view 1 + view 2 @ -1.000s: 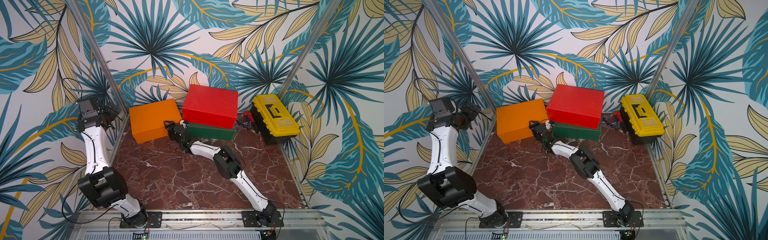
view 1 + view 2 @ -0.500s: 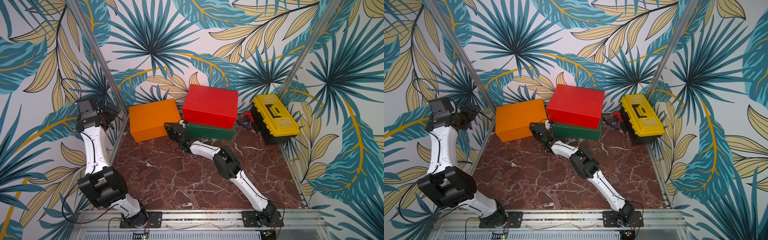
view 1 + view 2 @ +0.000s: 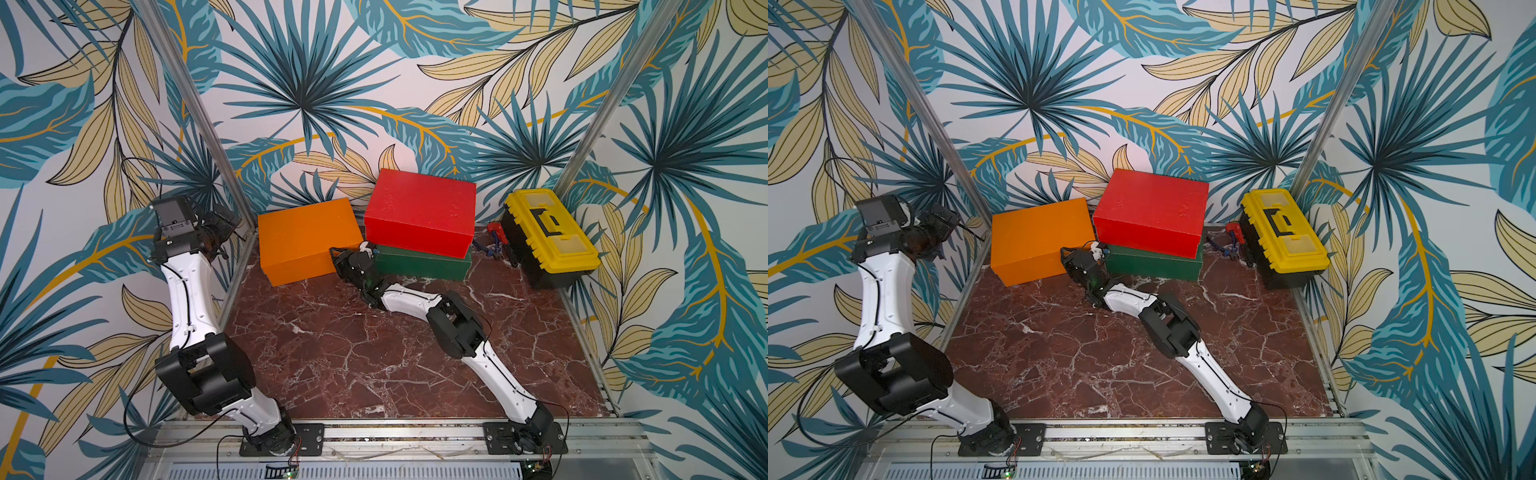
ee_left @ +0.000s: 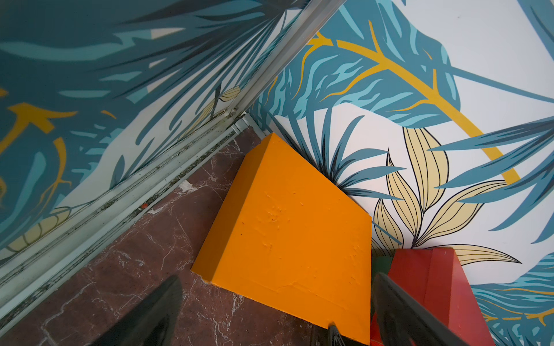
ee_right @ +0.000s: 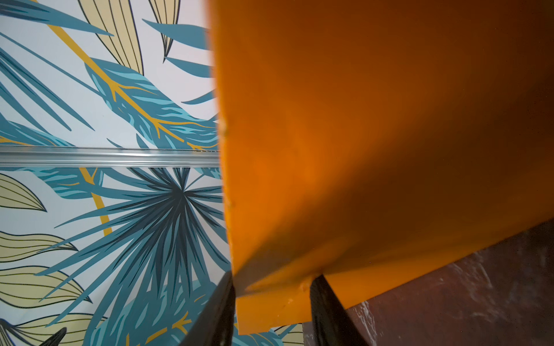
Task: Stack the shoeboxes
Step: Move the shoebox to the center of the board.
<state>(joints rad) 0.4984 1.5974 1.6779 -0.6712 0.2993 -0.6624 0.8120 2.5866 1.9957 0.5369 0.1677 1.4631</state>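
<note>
Marble lies bare across the near half of the surface (image 3: 374, 353), where both arms are bolted along the near edge. From there the right arm stretches low toward the far edge, and the right hand (image 5: 271, 283) is clamped on the near right corner of the orange shoebox (image 3: 307, 241). The wrist view shows a finger (image 5: 218, 305) on each side of that corner. We read this as the pick-up grip: the corner offers something thin to pinch, where the box's full width likely would not fit.

The orange box sits by the far left corner, just beside the other two; it has not left the surface. The red shoebox (image 3: 419, 216) already rests on the dark green shoebox (image 3: 419, 264) at the far edge, so orange is the last to go up.

The left hand (image 3: 222, 226), spread wide and empty, hangs above the far left corner, probably ready to steady the load. A yellow-lidded toolbox (image 3: 548, 237) stands apart in the far right corner.
</note>
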